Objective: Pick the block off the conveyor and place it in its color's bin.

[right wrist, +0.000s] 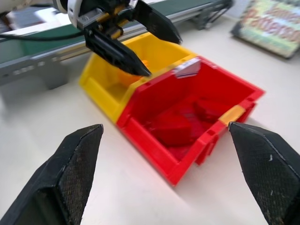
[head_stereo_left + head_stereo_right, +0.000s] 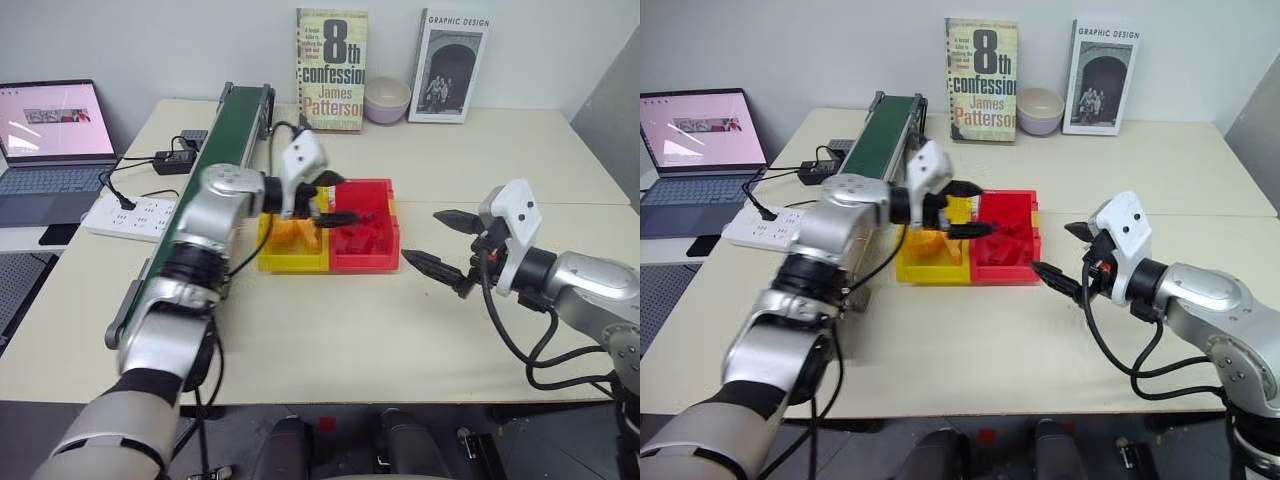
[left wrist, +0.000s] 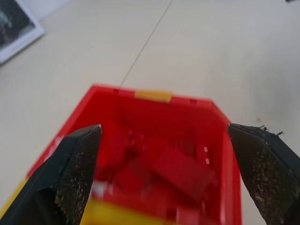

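The red bin [image 2: 366,262] stands mid-table, joined to a yellow bin [image 2: 292,262] on its left. Red blocks [image 3: 180,171] lie heaped inside the red bin; I cannot tell the task's block from the others. My left gripper [image 2: 345,198] hovers open over the divide between the two bins, with nothing between its fingers [image 3: 77,173]. The right wrist view shows it [image 1: 161,56] above the yellow bin's edge. To the right of the red bin my right gripper [image 2: 421,235] is open and holds nothing. The dark green conveyor [image 2: 225,135] runs along the left, behind my left arm.
Orange-yellow blocks [image 2: 295,235] lie in the yellow bin. A laptop [image 2: 50,140] and a white power strip [image 2: 135,212] with cables sit left of the conveyor. Two books [image 2: 332,70] and a bowl [image 2: 387,100] stand at the back wall. Bare table lies in front of the bins.
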